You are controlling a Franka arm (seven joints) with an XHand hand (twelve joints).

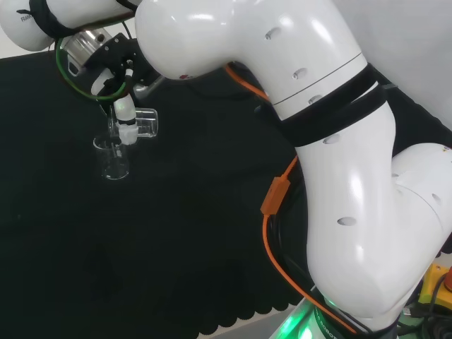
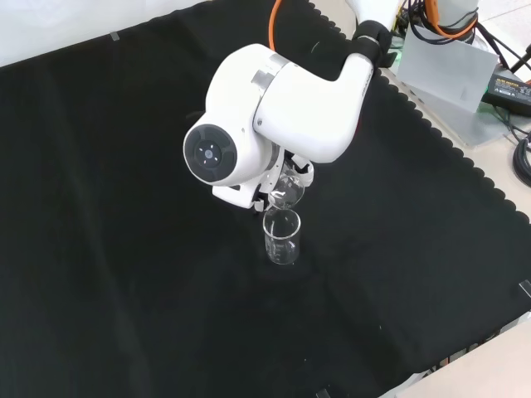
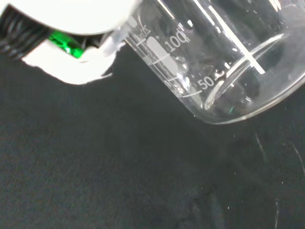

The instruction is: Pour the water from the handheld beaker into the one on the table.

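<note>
Glass on glass: we keep tilted handheld beaker (image 1: 143, 123) with lip over mouth of table beaker (image 1: 111, 158), which stands upright on black cloth (image 1: 212, 233) just below. We judge slow, steady tipping best. Hand (image 1: 124, 119) has fingers wrapped round handheld beaker; wrist rolled sideways above table beaker.

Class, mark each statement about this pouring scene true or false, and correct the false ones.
1. The handheld beaker is tipped over on its side above the beaker on the cloth. True.
2. The beaker on the cloth lies toppled over. False: it stands upright.
3. The hand is curled round the tipped beaker. True.
4. The bench is covered with white cloth. False: the cloth is black.
5. In the front view, the tipped beaker sits just above the standing one. True.
</note>
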